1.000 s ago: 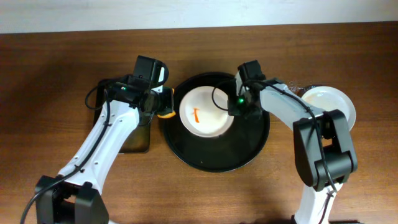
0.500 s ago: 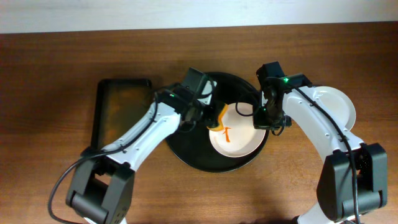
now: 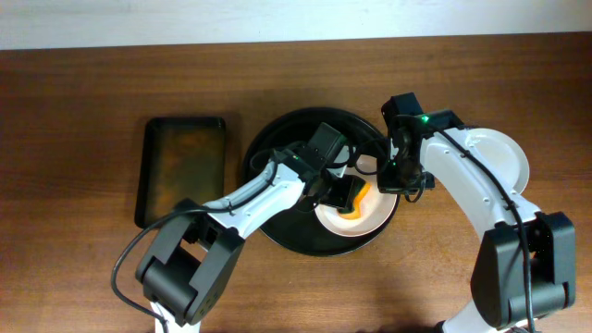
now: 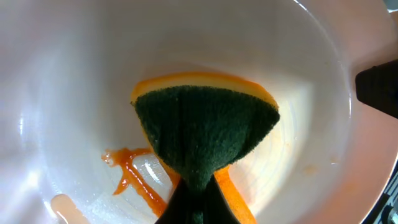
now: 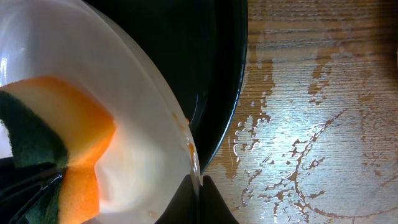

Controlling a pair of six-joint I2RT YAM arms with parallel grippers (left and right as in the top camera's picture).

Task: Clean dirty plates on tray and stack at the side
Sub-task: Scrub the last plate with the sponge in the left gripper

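The left fingers [image 4: 194, 208] pinch a green-and-orange sponge [image 4: 205, 130], pressing its soft orange face into the dirty plate [image 4: 68, 74] just beside an orange smear [image 4: 130, 177], surely the reason it is there. The right fingers [image 5: 200, 200] nip the plate's rim, I judge to brace it against the scrubbing. The plate sits inside the round black tray [image 3: 277, 227], towards its right edge. Right of that tray a clean white plate [image 3: 504, 157] rests on the wet worktop [image 5: 298, 124]; left of it lies a dark rectangular tray [image 3: 180, 166].
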